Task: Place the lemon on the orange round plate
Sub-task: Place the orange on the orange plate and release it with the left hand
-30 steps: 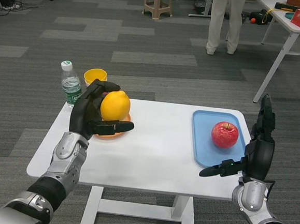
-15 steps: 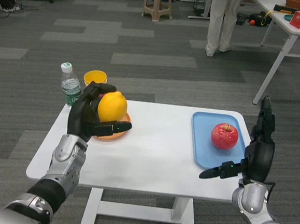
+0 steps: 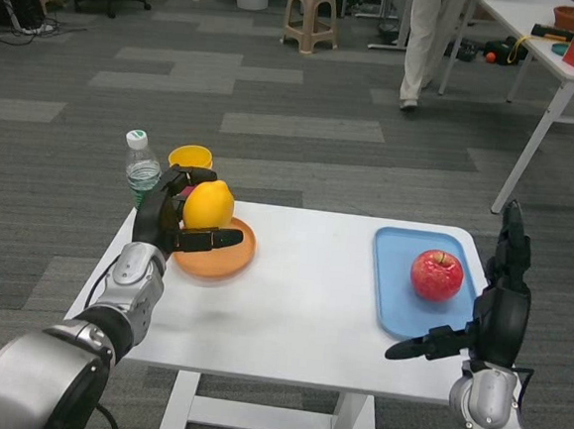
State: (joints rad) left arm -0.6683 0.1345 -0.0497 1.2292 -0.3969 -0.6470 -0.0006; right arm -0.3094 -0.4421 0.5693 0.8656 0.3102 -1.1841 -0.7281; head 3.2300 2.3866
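Observation:
My left hand (image 3: pixel 170 221) grips the yellow lemon (image 3: pixel 208 205) over the orange round plate (image 3: pixel 217 254) at the table's left side. The lemon sits low, at or just above the plate's back part; I cannot tell if it touches. My right hand (image 3: pixel 493 310) waits open at the table's front right corner, fingers spread, holding nothing.
A red apple (image 3: pixel 436 274) lies on a blue tray (image 3: pixel 397 293) at the right. A water bottle (image 3: pixel 142 169) and a yellow cup (image 3: pixel 190 157) stand at the back left corner, just behind my left hand. A person (image 3: pixel 425 42) stands far behind, near another white table (image 3: pixel 547 66).
The camera has tilted, shifting the whole scene. My left hand has carried the lemon lower and further back and to the left. The right hand has kept its pose.

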